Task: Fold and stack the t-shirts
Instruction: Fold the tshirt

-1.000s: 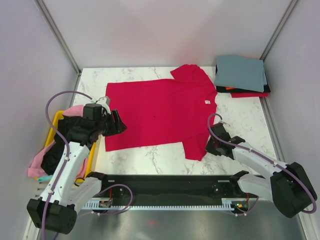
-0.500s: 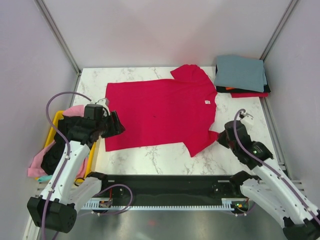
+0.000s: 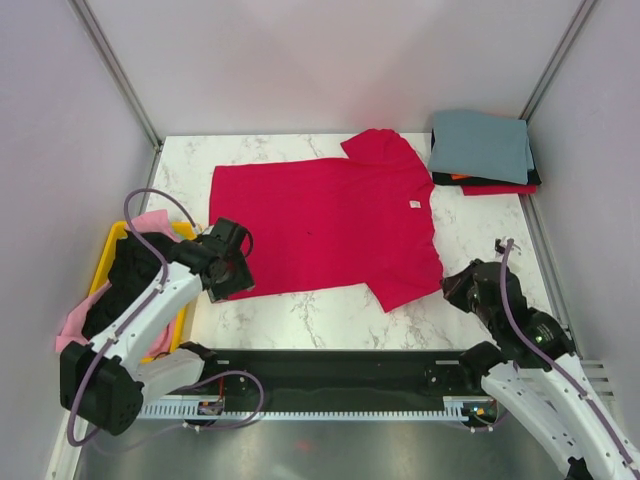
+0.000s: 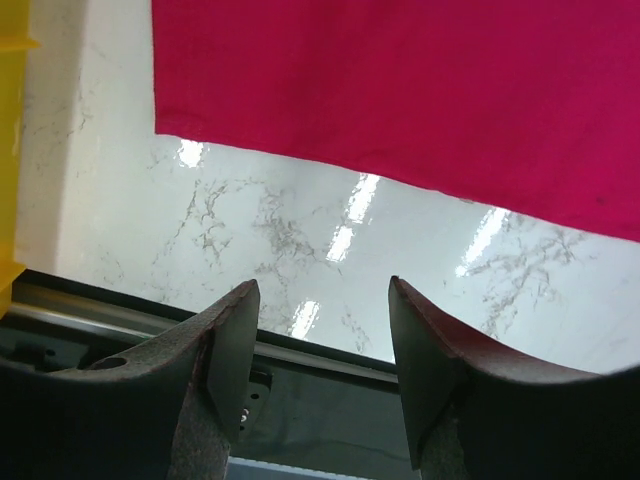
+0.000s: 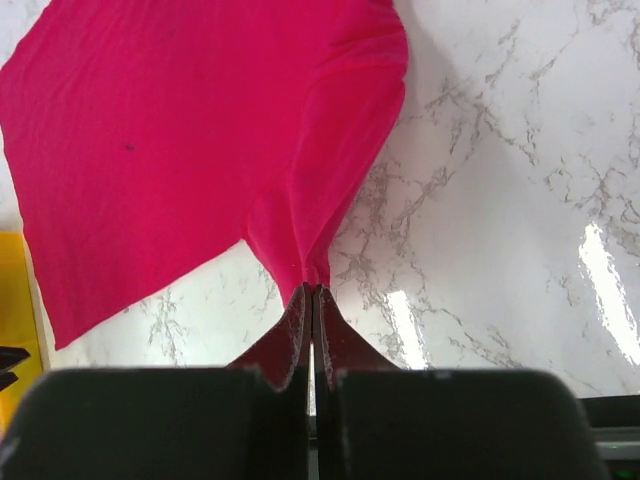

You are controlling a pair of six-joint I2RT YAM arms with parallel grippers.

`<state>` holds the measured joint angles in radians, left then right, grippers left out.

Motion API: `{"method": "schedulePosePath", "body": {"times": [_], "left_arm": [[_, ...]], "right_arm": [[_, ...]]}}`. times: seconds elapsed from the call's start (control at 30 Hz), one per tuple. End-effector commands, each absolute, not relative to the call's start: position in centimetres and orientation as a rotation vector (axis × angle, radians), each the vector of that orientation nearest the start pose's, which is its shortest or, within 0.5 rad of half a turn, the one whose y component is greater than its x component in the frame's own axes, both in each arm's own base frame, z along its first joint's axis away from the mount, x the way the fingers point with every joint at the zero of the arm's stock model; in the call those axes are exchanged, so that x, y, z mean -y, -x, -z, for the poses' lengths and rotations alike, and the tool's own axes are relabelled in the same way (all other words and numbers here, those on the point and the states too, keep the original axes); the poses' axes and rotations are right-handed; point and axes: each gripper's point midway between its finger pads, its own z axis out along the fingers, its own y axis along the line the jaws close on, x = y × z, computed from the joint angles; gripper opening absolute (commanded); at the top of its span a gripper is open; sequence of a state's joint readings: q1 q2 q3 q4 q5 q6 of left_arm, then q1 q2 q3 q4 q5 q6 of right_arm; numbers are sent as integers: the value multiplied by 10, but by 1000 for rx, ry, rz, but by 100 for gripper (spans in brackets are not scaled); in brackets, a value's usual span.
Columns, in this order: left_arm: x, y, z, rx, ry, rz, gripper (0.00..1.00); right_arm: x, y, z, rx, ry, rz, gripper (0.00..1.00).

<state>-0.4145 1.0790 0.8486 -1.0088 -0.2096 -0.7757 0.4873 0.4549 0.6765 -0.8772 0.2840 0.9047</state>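
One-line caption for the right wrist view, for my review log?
Right pincer shut on a pinched fold of the red t-shirt, spread over the marble table.

Red t-shirt (image 3: 320, 225) matt soft cloth; table (image 3: 480, 240) glossy marble-look; bin (image 4: 8, 150) yellow plastic.

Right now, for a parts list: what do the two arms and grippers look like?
The left arm and right arm have white links, black joints and a looping lilac cable. The left gripper and right gripper are black, with tapered fingers.
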Motion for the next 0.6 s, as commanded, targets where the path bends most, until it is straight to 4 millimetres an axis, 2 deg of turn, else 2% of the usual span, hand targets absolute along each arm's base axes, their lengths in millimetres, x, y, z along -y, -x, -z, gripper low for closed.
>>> {"method": "schedulePosePath", "body": {"times": [0.0,0.07,0.13,0.2,0.23,0.27,0.3,0.33,0.47,0.57], "left_arm": [[58,-182,-88,-2659,749,-128,62],[50,-184,-81,-2618,827,-182,62],[46,-184,-66,-2624,848,-202,62],[33,-183,-54,-2631,898,-276,63],[32,-190,-51,-2618,925,-252,63],[23,-193,-49,-2598,978,-243,61],[18,-191,-41,-2590,1005,-226,61],[15,-200,-39,-2554,1060,-160,60],[3,-198,-26,-2494,1140,-118,59],[-3,-208,-31,-2440,1147,-106,57]], "right_arm": [[-82,-173,-156,-2205,-575,-480,0],[-90,-179,-148,-2239,-533,-486,0],[-97,-182,-140,-2272,-499,-491,0],[-101,-187,-140,-2267,-463,-499,0],[-102,-189,-139,-2267,-452,-495,0],[-102,-191,-137,-2273,-441,-484,0],[-103,-192,-137,-2277,-424,-479,0],[-103,-193,-134,-2289,-421,-468,0],[-108,-195,-129,-2302,-393,-478,0],[-111,-196,-123,-2315,-380,-489,0]]}}
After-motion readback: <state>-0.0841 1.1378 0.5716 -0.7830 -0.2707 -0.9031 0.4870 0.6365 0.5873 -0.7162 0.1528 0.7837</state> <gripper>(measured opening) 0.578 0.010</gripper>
